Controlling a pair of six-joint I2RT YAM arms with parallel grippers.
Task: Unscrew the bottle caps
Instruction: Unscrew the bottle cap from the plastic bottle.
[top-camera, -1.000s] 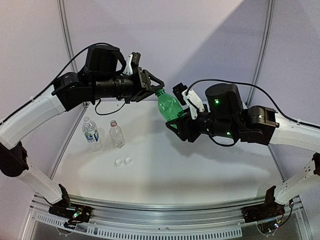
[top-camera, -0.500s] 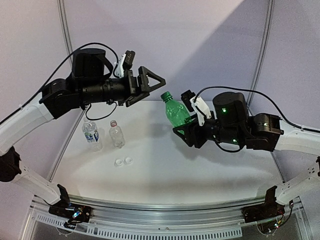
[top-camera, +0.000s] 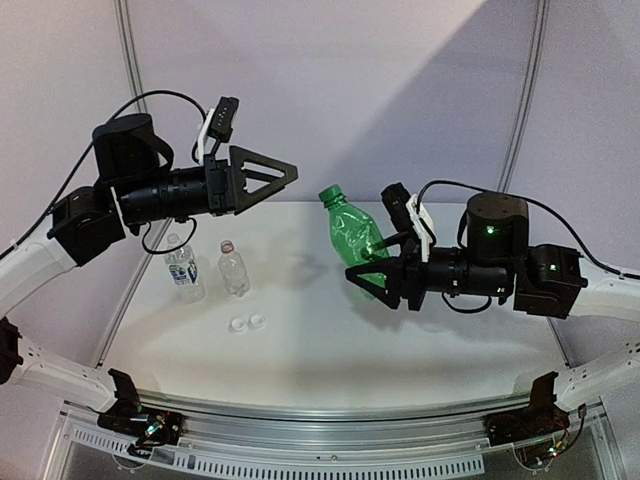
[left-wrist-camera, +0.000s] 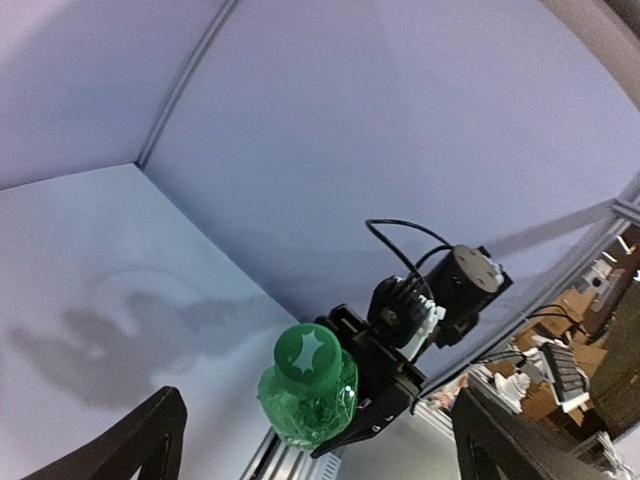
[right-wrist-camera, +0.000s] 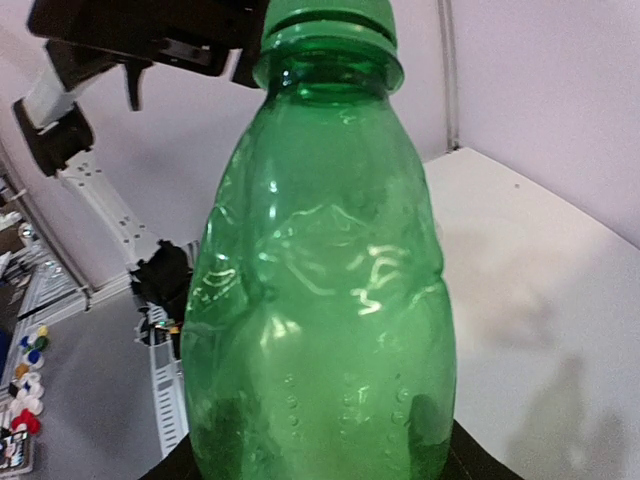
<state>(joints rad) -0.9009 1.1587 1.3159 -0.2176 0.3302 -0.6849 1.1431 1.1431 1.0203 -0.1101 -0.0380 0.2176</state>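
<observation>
Left hand (top-camera: 274, 178) farther left now, agape, off green bottle (top-camera: 352, 234) in right hand (top-camera: 377, 264)

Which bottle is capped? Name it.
The green bottle, held in the right pincer: its green cap is on. The labelled bottle and the unlabelled bottle stand open on the table, two white caps lying loose beside them.

Left jaws opened, withdrawn from green cap (top-camera: 330, 192)
</observation>
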